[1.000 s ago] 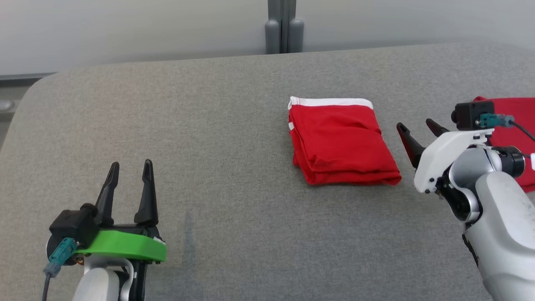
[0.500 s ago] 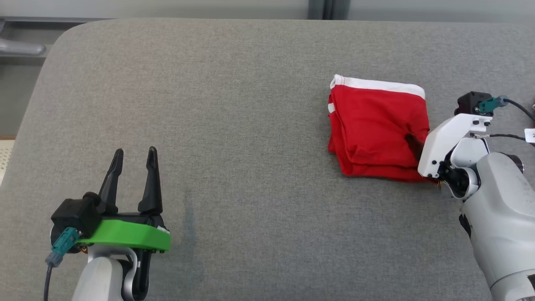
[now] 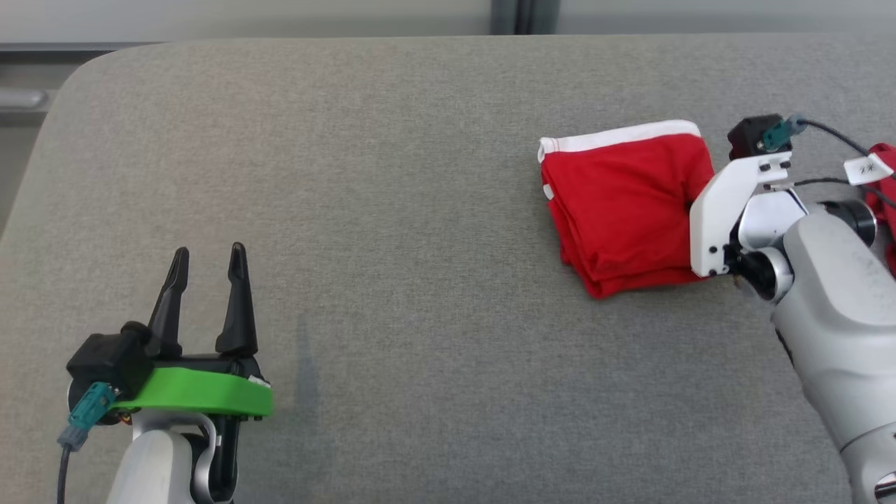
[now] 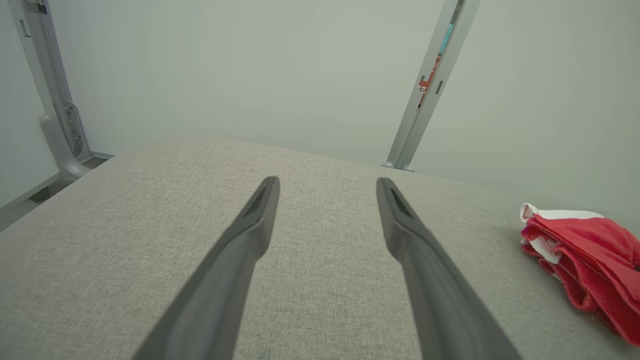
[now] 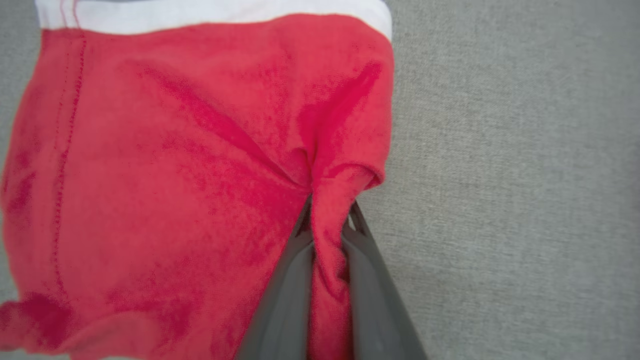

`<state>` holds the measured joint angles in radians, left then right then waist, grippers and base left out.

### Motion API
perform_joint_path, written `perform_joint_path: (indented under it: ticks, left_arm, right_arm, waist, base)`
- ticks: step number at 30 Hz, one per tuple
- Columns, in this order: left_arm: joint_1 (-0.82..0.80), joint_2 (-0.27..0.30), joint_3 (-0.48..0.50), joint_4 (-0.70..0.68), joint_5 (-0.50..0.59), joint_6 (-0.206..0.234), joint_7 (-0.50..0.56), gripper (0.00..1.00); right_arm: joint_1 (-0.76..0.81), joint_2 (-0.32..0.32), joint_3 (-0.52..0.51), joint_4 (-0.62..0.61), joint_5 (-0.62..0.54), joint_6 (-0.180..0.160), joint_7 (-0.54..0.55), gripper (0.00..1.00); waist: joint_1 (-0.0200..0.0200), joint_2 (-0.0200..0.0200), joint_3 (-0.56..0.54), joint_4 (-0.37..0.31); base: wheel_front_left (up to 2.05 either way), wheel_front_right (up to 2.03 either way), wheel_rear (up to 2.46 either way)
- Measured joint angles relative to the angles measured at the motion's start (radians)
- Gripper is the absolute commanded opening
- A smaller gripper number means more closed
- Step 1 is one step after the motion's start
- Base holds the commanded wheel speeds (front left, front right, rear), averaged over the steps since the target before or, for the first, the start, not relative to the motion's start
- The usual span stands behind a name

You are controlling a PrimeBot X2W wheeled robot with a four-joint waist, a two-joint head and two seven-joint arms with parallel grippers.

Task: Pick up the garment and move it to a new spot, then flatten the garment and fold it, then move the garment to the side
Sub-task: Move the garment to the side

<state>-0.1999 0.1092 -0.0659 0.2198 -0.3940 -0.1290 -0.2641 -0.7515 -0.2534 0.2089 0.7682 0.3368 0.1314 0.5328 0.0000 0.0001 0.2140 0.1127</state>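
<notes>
The garment (image 3: 626,203) is a folded red piece with a white band along its far edge, lying on the grey table (image 3: 420,210) at the right. My right gripper (image 5: 327,212) is shut on a pinched ridge of its right edge, the fabric (image 5: 200,150) bunched between the two fingers. In the head view the white wrist mount hides those fingertips. My left gripper (image 3: 206,262) stands open at the lower left, well apart from the garment (image 4: 585,255), with nothing between its fingers (image 4: 240,250).
More red cloth (image 3: 883,189) lies at the far right edge behind my right arm. A grey post (image 4: 425,85) rises behind the table. The table's rounded left corner (image 3: 77,77) is well beyond my left arm.
My right gripper moved from beside the garment onto its right edge and shut on the fabric. The head view shifted. The left gripper stayed open in place.
</notes>
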Motion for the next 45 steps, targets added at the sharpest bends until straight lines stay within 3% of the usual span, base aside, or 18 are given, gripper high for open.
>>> perform_joint_path:
  ticks: [10,19,27,35,36,37,45]
  left_arm:
    - [-0.003,0.002,0.023,-0.052,0.017,0.000,0.000,1.00]
    - [-0.048,0.027,-0.003,-0.084,0.026,0.000,0.000,1.00]
    - [-0.109,0.066,-0.045,-0.102,0.027,0.000,0.000,1.00]
    - [-0.151,0.104,-0.065,-0.116,0.028,0.000,0.000,1.00]
    - [-0.153,0.106,-0.064,-0.117,0.028,0.000,0.000,1.00]
    - [-0.154,0.109,-0.064,-0.118,0.028,0.000,0.000,1.00]
    - [-0.140,0.104,-0.054,-0.104,0.029,0.000,0.000,1.00]
  right_arm:
    - [-0.084,-0.211,0.196,-0.194,0.087,0.000,0.099,0.00]
    - [-0.130,-0.347,0.225,-0.180,0.062,0.000,-0.010,0.00]
    - [-0.160,-0.446,0.171,-0.067,0.015,0.000,-0.184,0.00]
    - [-0.147,-0.458,0.010,0.073,-0.045,0.000,-0.318,0.00]
    - [-0.143,-0.456,-0.008,0.090,-0.054,0.000,-0.327,0.07]
    - [-0.130,-0.445,-0.055,0.129,-0.082,0.000,-0.360,1.00]
    - [-0.109,-0.391,-0.156,0.177,-0.204,0.000,-0.486,1.00]
  waist:
    - [0.0000,0.0000,0.005,-0.149]
    - [0.0000,0.0000,0.061,-0.264]
    - [0.0000,0.0000,0.172,-0.291]
    - [0.0000,0.0000,0.271,-0.268]
    - [0.0001,0.0000,0.277,-0.263]
    - [0.0000,0.0000,0.287,-0.249]
    - [0.0000,0.0000,0.253,-0.226]
  base:
    - [0.00,0.00,0.00]
    - [0.00,0.00,0.00]
    - [0.00,0.00,0.00]
    - [0.00,0.00,0.00]
    - [0.00,0.00,0.00]
    - [0.00,0.00,0.00]
    - [0.00,0.00,0.00]
